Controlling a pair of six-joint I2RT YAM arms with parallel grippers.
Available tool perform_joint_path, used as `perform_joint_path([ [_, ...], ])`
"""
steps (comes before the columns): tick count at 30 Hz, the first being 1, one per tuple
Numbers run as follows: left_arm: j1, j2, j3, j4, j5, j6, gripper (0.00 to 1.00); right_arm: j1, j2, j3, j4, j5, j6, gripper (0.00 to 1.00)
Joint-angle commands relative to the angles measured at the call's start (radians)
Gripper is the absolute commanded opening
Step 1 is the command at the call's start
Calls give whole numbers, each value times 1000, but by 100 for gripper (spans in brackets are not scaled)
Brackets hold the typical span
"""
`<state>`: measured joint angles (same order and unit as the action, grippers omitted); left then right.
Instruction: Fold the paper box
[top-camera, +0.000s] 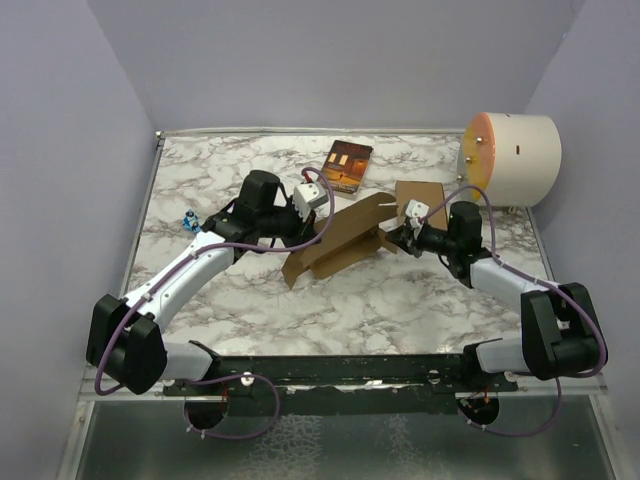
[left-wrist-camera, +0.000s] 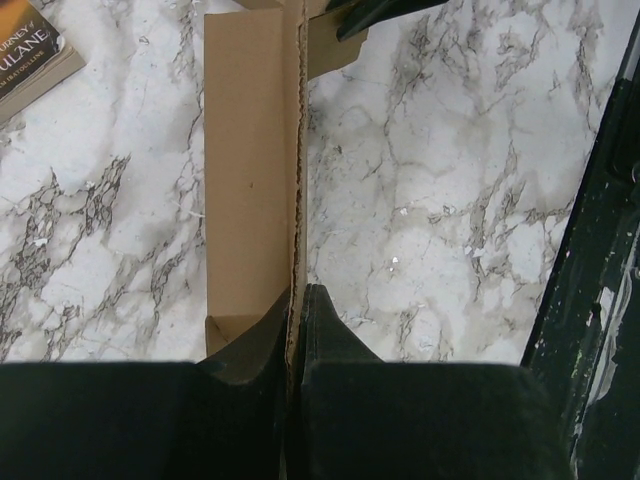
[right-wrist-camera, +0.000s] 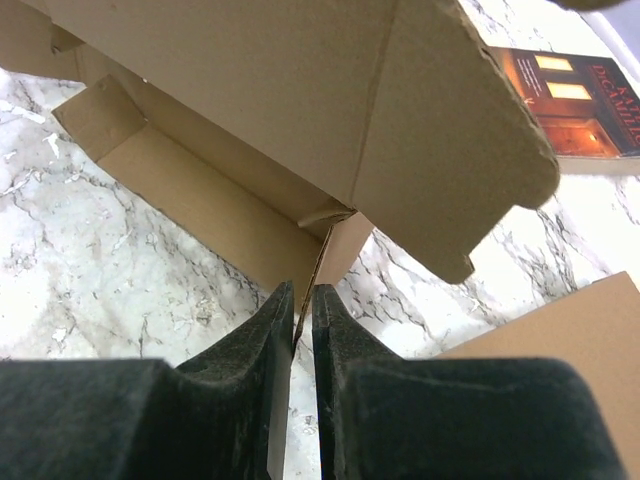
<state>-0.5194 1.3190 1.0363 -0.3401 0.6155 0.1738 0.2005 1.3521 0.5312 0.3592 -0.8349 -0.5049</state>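
left fingers (left-wrist-camera: 330, 325) clamped on paper box (top-camera: 340, 245) edge | right fingers (right-wrist-camera: 265, 330) nearly together around its end wall, grip unclear | I'd hold left firm, crease along the fold

Paper box (left-wrist-camera: 250, 180) between the jaws: matt brown cardboard, rough-cut edge; table (left-wrist-camera: 450, 200) beneath them: smooth, marble-patterned.

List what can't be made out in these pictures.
- Title on the book: left wrist view, cut off by the frame edge.
- The blue object: top view, too small to identify.
- Grip of the right tool on the paper box: right wrist view, contact unclear in the narrow gap.
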Motion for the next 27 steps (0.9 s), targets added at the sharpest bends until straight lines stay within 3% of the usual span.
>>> perform_joint_path([
  [1,-2,-13,19,-31,-28,-20,0,-33,-5,42,-93,36,-3,15],
  [14,1,4,17,-61,-4,23,0,-87,37,115,-245,-131,-50,30],
  [19,2,-1,24,-75,6,39,0,-151,24,146,-330,-239,-110,45],
  [22,3,-4,30,-88,18,52,0,-194,7,171,-398,-292,-179,59],
  [27,2,-19,31,-105,31,77,0,-285,-28,251,-570,-388,-289,66],
])
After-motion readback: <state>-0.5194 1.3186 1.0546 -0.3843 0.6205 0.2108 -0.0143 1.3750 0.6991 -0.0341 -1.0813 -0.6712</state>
